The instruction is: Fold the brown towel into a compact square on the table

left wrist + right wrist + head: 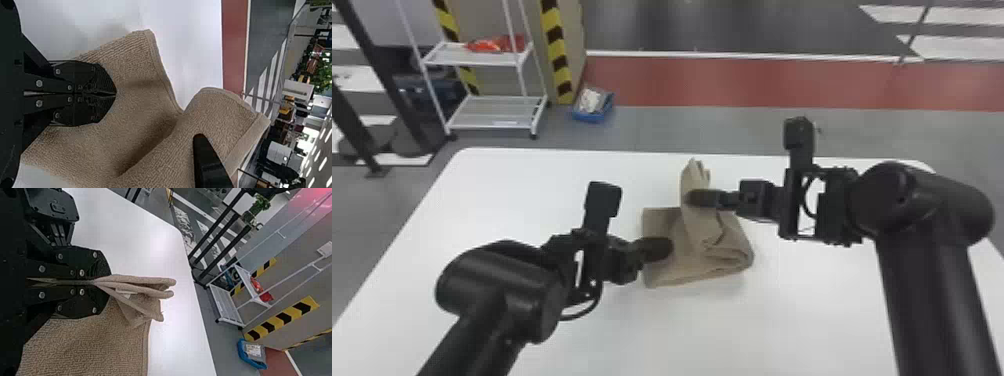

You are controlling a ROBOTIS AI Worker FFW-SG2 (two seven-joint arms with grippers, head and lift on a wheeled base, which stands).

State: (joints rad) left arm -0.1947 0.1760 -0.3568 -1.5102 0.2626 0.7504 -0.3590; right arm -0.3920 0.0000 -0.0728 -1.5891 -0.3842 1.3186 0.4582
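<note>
Towel (732, 245) partly folded (rather rumpled), right gripper (704, 198) pinching it

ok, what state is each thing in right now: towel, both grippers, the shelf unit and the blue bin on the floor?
Brown cloth towel: partly folded, one section raised off the table.
Left black two-fingered gripper: shut, at the towel's left part.
Right black two-fingered gripper: shut on the raised section.
White metal shelf unit: upright, red item on upper shelf.
Blue plastic bin: loaded.

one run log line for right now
brown towel: partly folded | right gripper: pinching raised layers | left gripper: shut, at towel's left part
</note>
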